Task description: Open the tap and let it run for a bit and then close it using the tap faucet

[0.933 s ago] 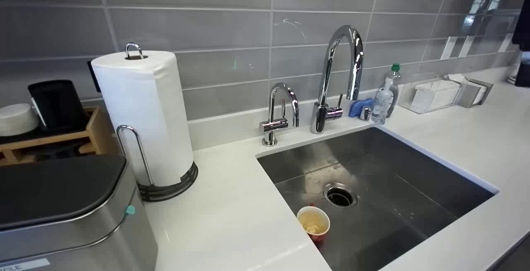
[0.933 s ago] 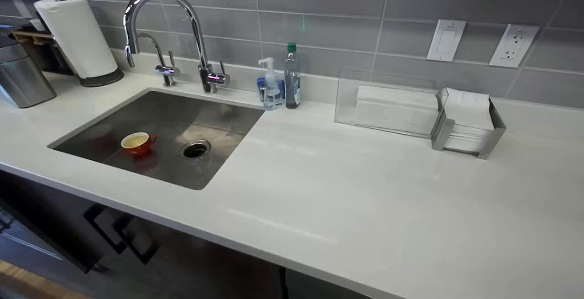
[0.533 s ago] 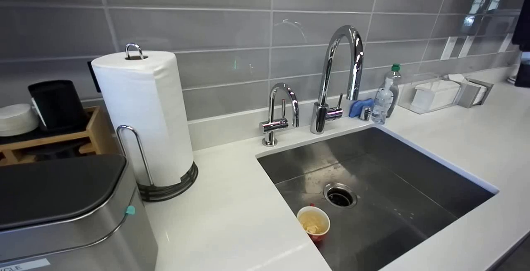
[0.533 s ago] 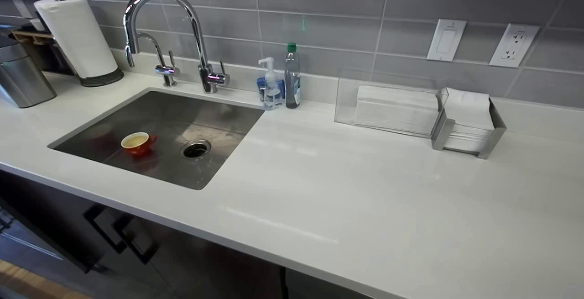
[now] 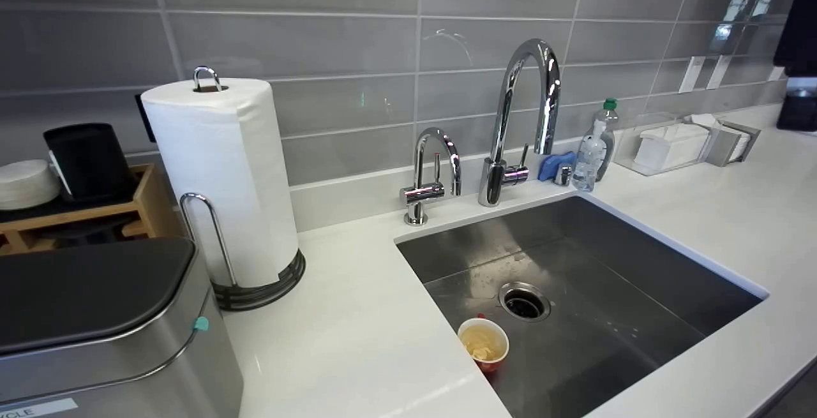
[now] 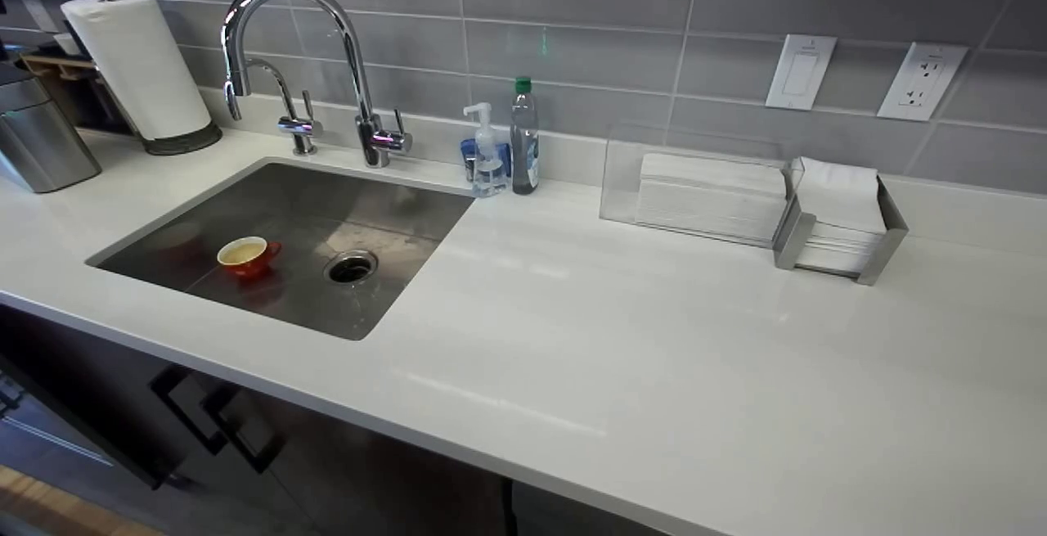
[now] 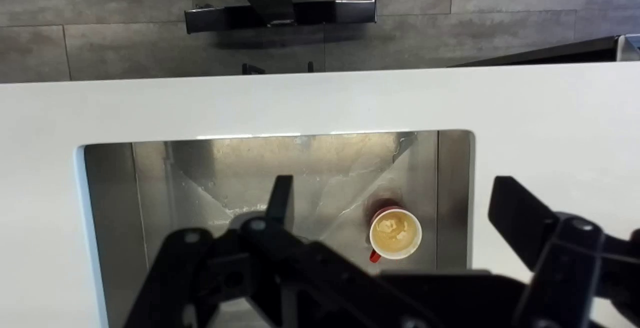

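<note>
wrist view, looking down: the black pincer [image 7: 394, 183] enters from the bottom, its two fingers [image 7: 281, 200] spread wide apart. below the pincer is a steel sink [image 7: 320, 168], set into a white table [image 7: 350, 102]. in the gap between the fingers as seen here, but lower than them, a red cup [image 7: 400, 256] stands on the sink floor, holding pale yellow-brown liquid [image 7: 395, 233]; its handle [image 7: 374, 256] points back toward the pincer's base. past the fingertips come the table's front edge and a grey floor [image 7: 410, 42].

both exterior views show the tall chrome tap [image 5: 503, 117] of the task. it rises from the table just behind the back rim of that same sink below the pincer, its high gooseneck [image 5: 536, 47] arched over and its small side lever [image 5: 524, 155] pointing up. a shorter chrome tap [image 5: 421, 193] stands beside it; how far either is from the pincer, i cannot tell. in an exterior view, a dark shape [image 5: 798, 29] is cut off at the edge, too cropped to name.
</note>
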Available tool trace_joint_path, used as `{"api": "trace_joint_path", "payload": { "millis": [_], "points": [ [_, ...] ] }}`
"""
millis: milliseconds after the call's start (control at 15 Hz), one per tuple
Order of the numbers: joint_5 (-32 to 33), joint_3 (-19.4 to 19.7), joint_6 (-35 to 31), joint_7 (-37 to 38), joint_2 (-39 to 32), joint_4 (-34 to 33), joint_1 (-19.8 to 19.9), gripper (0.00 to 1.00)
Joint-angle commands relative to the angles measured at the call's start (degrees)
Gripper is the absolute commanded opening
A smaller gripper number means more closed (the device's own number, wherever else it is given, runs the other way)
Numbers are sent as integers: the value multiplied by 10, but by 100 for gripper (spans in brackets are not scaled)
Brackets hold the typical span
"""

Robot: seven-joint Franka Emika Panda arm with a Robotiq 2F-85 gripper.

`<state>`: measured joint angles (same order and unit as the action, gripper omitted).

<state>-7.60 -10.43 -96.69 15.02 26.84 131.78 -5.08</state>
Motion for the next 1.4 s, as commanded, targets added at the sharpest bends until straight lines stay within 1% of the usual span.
{"api": "trace_joint_path", "payload": {
  "millis": [0,267,400,533,667,800,933,1000,1067,1133,1267,1333],
  "points": [
    [17,26,-37,-37,-51,-27,15,100],
    [45,73,-93,-130,-106,-49,34,100],
    [54,94,-128,-155,-145,-67,47,100],
    [56,113,-187,-189,-182,-85,57,100],
    [40,129,-235,-207,-223,-113,66,100],
    [28,139,-272,-208,-260,-144,73,100],
    [5,144,-307,-195,-294,-177,79,100],
    [7,144,-322,-185,-307,-191,81,100],
    [-10,142,-314,-183,-313,-206,82,100],
    [-10,142,-293,-174,-322,-223,84,100],
    [-25,141,-287,-170,-337,-243,87,100],
    [-48,140,-281,-180,-335,-248,90,100]
  ]
}}
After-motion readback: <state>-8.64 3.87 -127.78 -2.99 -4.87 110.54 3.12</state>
